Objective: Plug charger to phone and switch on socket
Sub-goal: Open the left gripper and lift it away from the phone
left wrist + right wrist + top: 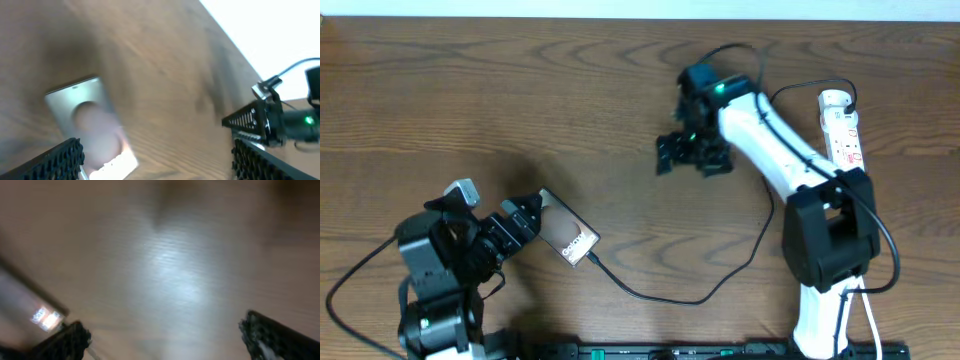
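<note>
Left fingers (526,218) hang apart above the near end of the phone (570,238), clamped on nothing; the phone lies flat on the bench (470,100), lower left, face up. The charger (700,298) meets the phone's far corner and loops away in a slack curve toward the right arm; whether the tip is fully seated I can't tell from here. Right fingers (688,153) are apart too, empty, up over bare wood, well apart from the socket (842,125) in the far right corner; a black lead seems to go into the socket's top end.

Here's where it could slip, I'd say. Those left fingers sit so high above the phone that a sideways drift would pass over it, but a nudge would tug the tip loose. The slack cable runs right behind the right arm; a swing toward the socket could catch it and drag the phone along. The switches are small; wide fingers coming down off-centre could hit the wrong one, or just shove the light strip along the bench instead of clicking anything.
</note>
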### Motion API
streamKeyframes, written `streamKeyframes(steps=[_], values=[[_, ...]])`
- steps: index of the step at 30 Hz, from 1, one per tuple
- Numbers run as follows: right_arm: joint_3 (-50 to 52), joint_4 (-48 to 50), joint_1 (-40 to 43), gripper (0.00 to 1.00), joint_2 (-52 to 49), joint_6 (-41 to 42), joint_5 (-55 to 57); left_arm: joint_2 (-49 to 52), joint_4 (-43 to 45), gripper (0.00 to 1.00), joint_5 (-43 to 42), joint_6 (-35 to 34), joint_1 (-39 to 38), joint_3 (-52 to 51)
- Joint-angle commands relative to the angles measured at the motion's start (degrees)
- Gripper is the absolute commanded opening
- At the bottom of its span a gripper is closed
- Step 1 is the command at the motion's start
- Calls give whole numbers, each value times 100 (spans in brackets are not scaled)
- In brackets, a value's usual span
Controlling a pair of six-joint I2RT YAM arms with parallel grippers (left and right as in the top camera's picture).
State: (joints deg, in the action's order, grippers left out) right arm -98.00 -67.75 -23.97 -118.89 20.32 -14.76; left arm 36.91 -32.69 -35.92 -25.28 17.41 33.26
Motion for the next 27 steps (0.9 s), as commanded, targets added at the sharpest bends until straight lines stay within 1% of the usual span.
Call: streamKeyframes(steps=[1, 6, 9, 13, 18, 23, 27], values=[[-1178, -787, 540, 99, 94, 315, 1670, -269, 20, 94, -549, 122, 13, 153], [-2959, -1777, 1180, 99, 103, 455, 2575, -188, 17, 95, -616, 125, 13, 155], [-3993, -1993, 1609, 99, 122, 455, 2802, -105, 24, 95, -612, 127, 13, 155], [-5066, -1985, 2216, 99, 127, 450, 2911, 13, 122, 96, -632, 203, 13, 157], [-5692, -1926, 2955, 99, 127, 345, 2927, 339, 328, 96, -695, 299, 13, 358], [-5722, -2039, 3580, 99, 127, -107, 2846, 1069, 339, 96, -721, 330, 0, 903], [-5713, -2188, 3930, 99, 127, -374, 2699, 1784, 319, 96, -715, 474, -251, 1576]])
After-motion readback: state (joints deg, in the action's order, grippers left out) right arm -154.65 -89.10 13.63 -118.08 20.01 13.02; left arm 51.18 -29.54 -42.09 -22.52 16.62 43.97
